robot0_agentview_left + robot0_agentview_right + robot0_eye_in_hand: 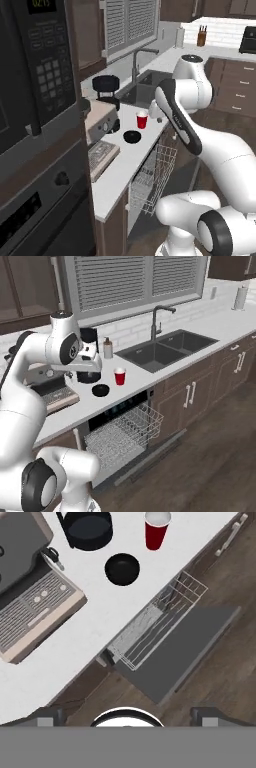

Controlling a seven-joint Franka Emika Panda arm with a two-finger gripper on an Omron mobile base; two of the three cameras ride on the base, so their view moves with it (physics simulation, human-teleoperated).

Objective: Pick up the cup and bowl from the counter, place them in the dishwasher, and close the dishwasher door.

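Hand view gives you door (187, 647) flat, rack (155, 624) out; cup (156, 531) at bowl's (122, 568) 1 o'clock. Gripper (127, 714) released, empty.

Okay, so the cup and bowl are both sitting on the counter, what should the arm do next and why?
Probably lower the open gripper toward the cup. It hangs high over the counter holding nothing, while cup and bowl stand apart on it. The dishwasher door is down and the rack pulled out, so loading can start.

Cup (156, 533) and bowl (122, 568) stand apart on the counter (95, 627).
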